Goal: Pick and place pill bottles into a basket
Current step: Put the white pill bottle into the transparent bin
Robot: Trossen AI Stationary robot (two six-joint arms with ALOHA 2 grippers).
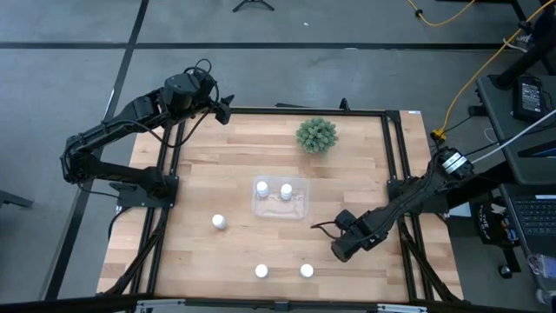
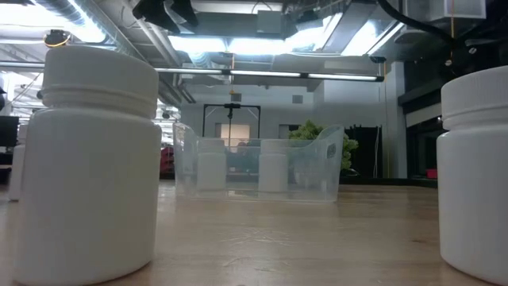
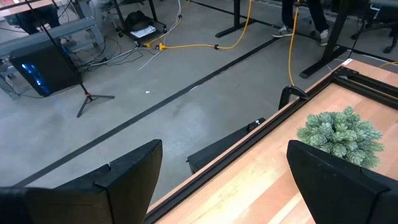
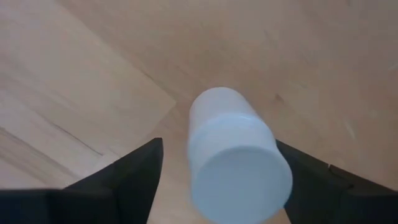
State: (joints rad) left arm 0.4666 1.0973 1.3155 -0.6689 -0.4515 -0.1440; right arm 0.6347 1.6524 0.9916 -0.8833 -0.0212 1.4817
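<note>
Two white pill bottles (image 1: 262, 187) (image 1: 286, 190) stand in the clear basket (image 1: 300, 209) at mid-table. Three more stand on the wood: one left of the basket (image 1: 218, 222) and two near the front edge (image 1: 261, 271) (image 1: 306, 270). These two loom large in the low view (image 2: 95, 159) (image 2: 476, 175). My right gripper (image 1: 340, 250) is open, low at the front right, pointing down. Its fingers stand on either side of a sixth bottle (image 4: 236, 162) that stands upright on the table. My left gripper (image 1: 224, 109) is open and empty at the table's far left edge. My right gripper has one finger (image 4: 323, 186) right beside the bottle's cap (image 4: 273, 168), and I cannot tell whether it touches. The other finger (image 4: 124, 180) stands apart from the bottle.
A green spiky plant (image 1: 316, 135) stands at the back of the table, beyond the basket; it also shows in the left wrist view (image 3: 341, 134). A black frame (image 1: 395, 148) runs along the table's edges. Bare wood lies between the basket and the front bottles.
</note>
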